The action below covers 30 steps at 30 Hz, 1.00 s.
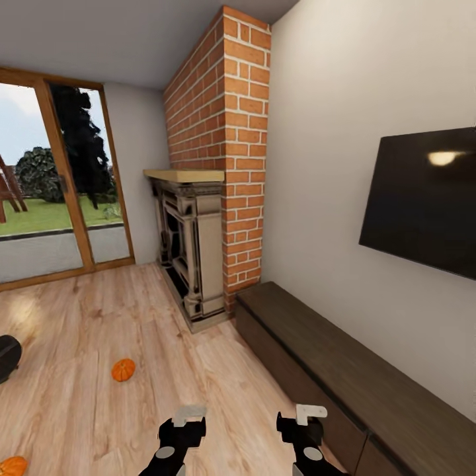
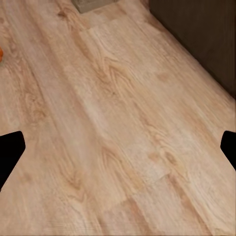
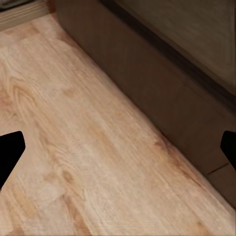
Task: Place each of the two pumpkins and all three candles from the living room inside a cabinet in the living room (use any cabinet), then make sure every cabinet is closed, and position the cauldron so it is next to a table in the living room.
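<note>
One orange pumpkin (image 1: 123, 369) lies on the wood floor ahead of me to the left. A second pumpkin (image 1: 13, 466) is cut off by the lower left corner. The black cauldron (image 1: 6, 357) peeks in at the left edge. The long dark brown cabinet (image 1: 344, 377) runs along the right wall, its fronts flush. My left gripper (image 1: 185, 423) and right gripper (image 1: 303, 423) hover low over bare floor, both open and holding nothing. The left wrist view has a sliver of pumpkin (image 2: 1, 53) and the cabinet (image 2: 196, 29). In the right wrist view the cabinet front (image 3: 162, 83) is close.
A stone fireplace (image 1: 192, 258) with a brick chimney (image 1: 225, 132) stands ahead against the wall. A black TV (image 1: 423, 198) hangs above the cabinet. Glass doors (image 1: 59, 185) to a garden are at the far left. Open wood floor (image 1: 86, 317) lies between them.
</note>
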### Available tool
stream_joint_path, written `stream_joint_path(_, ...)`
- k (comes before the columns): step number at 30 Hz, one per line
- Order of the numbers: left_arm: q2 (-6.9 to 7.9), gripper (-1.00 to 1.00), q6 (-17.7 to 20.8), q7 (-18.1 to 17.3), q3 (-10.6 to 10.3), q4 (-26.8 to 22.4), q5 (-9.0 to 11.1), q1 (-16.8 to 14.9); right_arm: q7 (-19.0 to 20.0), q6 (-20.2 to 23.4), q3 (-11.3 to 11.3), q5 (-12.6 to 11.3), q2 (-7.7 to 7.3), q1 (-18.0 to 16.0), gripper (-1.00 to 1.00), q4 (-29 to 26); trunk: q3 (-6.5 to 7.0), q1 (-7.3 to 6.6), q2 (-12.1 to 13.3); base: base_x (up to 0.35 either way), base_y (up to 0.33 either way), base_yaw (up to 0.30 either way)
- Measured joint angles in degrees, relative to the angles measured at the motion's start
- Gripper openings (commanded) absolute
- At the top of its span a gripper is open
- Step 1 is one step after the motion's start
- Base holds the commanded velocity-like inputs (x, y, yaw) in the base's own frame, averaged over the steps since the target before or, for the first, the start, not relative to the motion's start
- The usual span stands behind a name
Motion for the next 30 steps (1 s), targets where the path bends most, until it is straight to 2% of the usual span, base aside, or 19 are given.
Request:
stream_joint_path(10, 0.00, 1.00, 0.00, 0.04, -0.03, 0.09, 0.00, 0.00, 0.02, -0.05, -0.07, 0.00, -0.06, 0.02, 1.00, -0.02, 0.17, 0.01, 0.00, 0.212, 0.251, -0.275)
stream_joint_path(30, 0.00, 1.00, 0.00, -0.01, -0.03, -0.12, -0.01, 0.00, 0.11, -0.06, -0.24, 0.00, -0.08, 0.03, 1.00, -0.04, 0.74, 0.02, 0.00, 0.125, 0.279, -0.278)
